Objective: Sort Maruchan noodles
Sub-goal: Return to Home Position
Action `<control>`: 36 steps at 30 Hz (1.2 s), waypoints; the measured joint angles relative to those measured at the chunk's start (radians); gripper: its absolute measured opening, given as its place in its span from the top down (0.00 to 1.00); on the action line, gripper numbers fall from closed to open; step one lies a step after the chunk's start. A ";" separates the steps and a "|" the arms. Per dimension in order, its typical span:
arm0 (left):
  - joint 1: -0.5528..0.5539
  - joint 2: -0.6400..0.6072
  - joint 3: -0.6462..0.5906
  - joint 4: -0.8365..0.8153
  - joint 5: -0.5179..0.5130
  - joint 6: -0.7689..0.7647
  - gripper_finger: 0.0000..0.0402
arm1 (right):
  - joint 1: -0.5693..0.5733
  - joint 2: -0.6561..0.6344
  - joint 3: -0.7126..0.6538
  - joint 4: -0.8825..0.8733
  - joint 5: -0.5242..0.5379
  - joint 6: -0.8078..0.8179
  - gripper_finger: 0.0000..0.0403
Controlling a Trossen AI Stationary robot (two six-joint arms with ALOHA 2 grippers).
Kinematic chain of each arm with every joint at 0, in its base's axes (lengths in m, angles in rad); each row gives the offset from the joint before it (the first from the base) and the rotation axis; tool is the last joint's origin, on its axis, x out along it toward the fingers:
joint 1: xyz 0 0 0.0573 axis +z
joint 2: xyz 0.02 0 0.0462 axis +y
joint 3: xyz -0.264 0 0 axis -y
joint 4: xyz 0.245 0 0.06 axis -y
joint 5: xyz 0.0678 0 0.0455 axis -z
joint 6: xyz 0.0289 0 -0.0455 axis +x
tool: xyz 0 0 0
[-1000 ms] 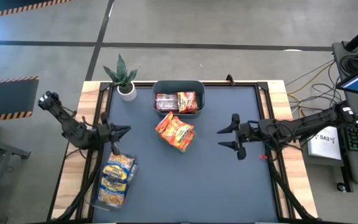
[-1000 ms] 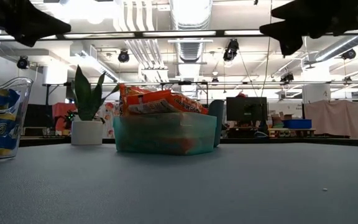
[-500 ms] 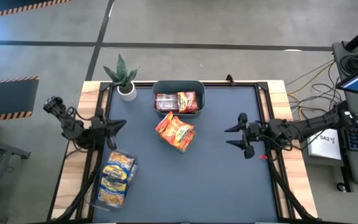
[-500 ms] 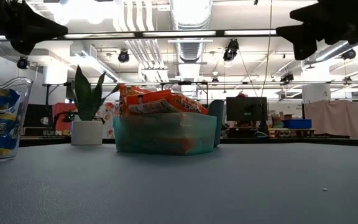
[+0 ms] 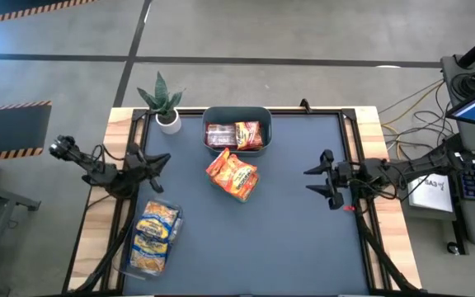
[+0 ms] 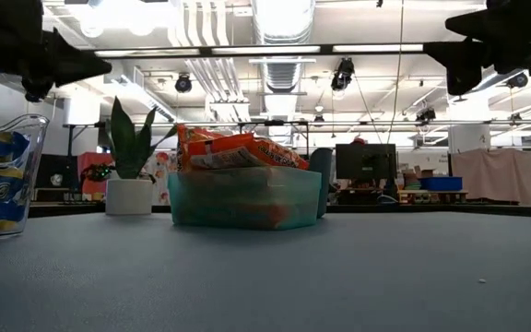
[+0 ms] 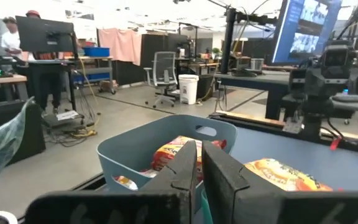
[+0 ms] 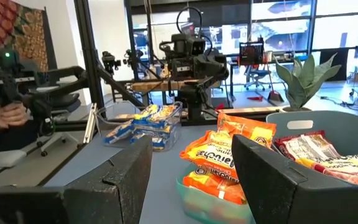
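Orange-red Maruchan noodle packets are piled on a small green tray mid-table. More packets, dark red and orange, lie in the grey-teal tub at the far edge. Yellow-and-blue packets fill a clear bin at the near left. My left gripper hangs shut above the table's left side, above the bin's far end, and holds nothing. My right gripper hangs open above the right side, with nothing between its fingers.
A potted plant stands at the far left corner, next to the tub. Bare dark table top lies between the tray and my right gripper and along the near edge. A person's hand shows beyond the table's near edge.
My right gripper has drawn back toward the table's right edge and sunk a little, staying open. My left gripper has moved a little toward the far edge and come down a little, staying shut. No packets have moved.
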 joint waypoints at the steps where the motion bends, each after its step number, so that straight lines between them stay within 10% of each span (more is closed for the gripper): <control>1: 0.006 -0.006 -0.007 -0.001 0.009 0.002 0.98 | 0.000 -0.010 -0.007 0.000 -0.001 0.000 0.48; 29: 0.176 -0.077 -0.086 -0.029 0.069 0.037 0.98 | 0.000 -0.281 -0.074 -0.110 -0.009 -0.190 0.48; 36: 0.176 -0.075 -0.083 -0.026 0.069 -0.007 0.98 | 0.000 -0.276 -0.074 -0.119 0.241 -0.186 0.48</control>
